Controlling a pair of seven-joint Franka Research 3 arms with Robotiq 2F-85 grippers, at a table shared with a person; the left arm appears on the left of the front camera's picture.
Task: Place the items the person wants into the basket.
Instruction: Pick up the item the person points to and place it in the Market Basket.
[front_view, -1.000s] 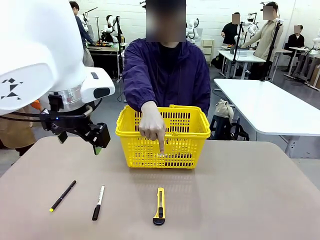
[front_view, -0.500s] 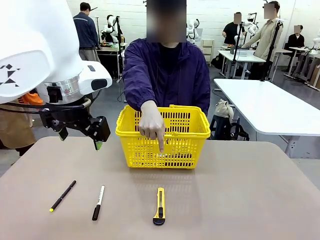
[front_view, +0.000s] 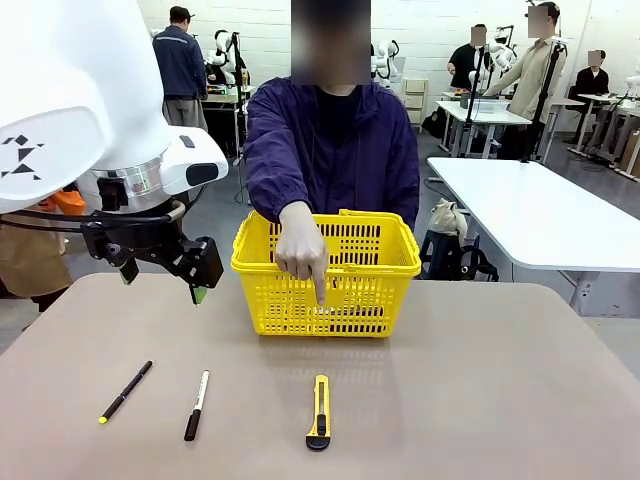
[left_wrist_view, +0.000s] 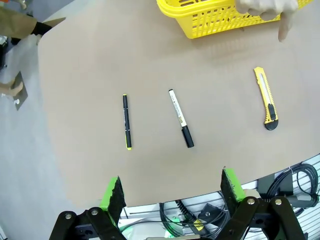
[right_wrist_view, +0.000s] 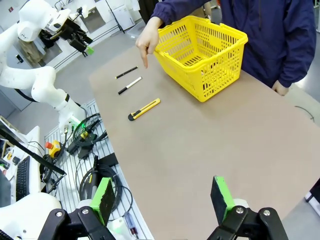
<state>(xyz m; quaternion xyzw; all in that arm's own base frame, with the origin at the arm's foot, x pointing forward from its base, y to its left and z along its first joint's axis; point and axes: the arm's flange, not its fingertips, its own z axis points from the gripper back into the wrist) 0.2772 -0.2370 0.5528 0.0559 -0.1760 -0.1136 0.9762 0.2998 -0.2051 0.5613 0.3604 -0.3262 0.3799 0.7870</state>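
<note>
Showing bright, even, diffuse light from overhead. Casting only a faint, soft shadow on the table (front_view: 480, 400) just in front of the basket (front_view: 350, 290). Focusing sharply around the basket. Bowing the table's edge well away from the basket in the left wrist view. Washing out slightly on the white arm (front_view: 60, 80) left of the basket.

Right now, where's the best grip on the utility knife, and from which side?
I'd take the utility knife across its narrow yellow mid-body, coming straight down from above. It lies flat on the table, long axis pointing toward the basket, both long sides clear.
</note>
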